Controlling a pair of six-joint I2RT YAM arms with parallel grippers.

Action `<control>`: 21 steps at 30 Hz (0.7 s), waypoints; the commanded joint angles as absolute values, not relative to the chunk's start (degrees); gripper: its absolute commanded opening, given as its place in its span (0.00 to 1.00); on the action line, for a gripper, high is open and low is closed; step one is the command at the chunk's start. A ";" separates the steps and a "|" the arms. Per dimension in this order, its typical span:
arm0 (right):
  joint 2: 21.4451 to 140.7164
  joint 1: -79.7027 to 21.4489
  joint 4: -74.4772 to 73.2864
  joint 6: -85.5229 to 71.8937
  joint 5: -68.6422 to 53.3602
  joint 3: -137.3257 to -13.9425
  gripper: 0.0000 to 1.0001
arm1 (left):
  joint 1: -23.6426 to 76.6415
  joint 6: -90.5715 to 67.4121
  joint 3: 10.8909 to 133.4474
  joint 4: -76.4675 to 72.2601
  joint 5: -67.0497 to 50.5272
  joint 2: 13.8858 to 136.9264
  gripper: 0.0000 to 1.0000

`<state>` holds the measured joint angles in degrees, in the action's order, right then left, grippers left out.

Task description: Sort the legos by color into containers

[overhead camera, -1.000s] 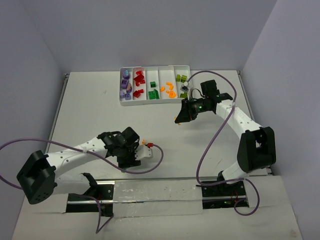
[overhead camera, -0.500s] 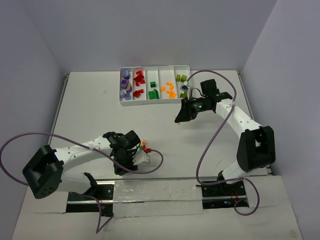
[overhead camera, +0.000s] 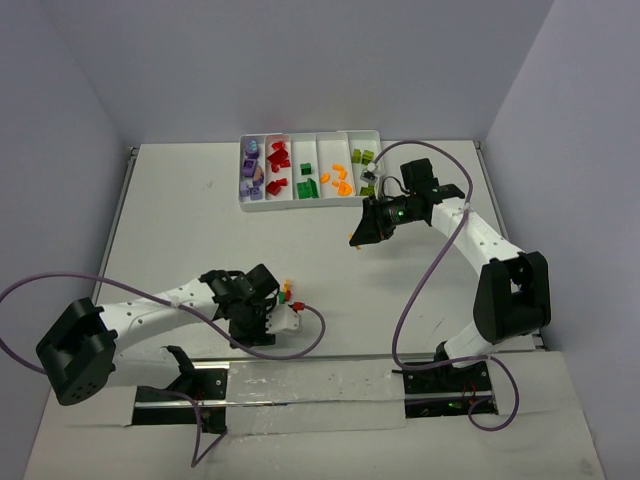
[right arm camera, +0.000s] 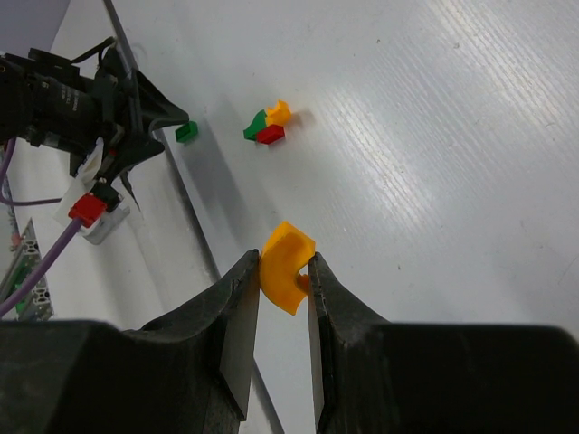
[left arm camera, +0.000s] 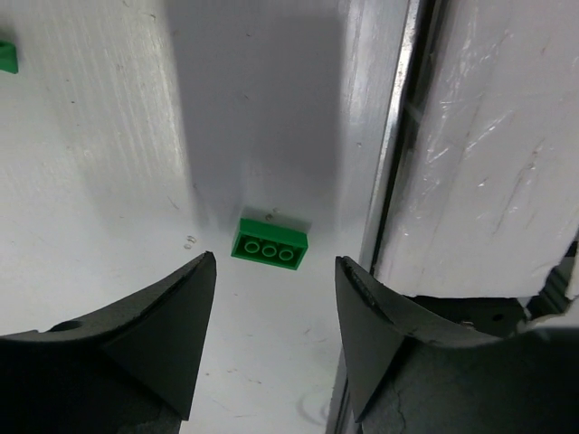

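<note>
Right claw (right arm camera: 283, 264): half-hidden lego (right arm camera: 289, 273), maybe orange

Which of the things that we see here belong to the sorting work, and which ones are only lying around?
Belong: white tray, sorted bricks inside it, green brick, orange curved piece, small loose pile.
Only lying around: purple cables, metal rail.

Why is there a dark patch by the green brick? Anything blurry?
Left wrist view: a grey shadow, probably the left arm's, falls on the white table, reaching the sharp green brick. Right wrist view: the orange piece is crisp, the gripping fingers dark.
</note>
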<state>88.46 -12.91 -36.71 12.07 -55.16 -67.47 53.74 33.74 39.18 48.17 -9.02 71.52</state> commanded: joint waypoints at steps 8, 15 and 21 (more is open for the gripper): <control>88.95 -12.54 -38.62 13.40 -55.44 -70.38 0.00 | 55.61 39.50 39.54 45.50 -8.68 75.81 0.53; 89.57 -12.57 -39.12 13.89 -55.64 -70.75 0.00 | 55.63 38.49 40.60 46.05 -8.07 79.37 0.51; 90.24 -12.42 -39.46 14.36 -55.66 -71.04 0.00 | 55.63 38.63 39.25 44.02 -5.93 80.28 0.48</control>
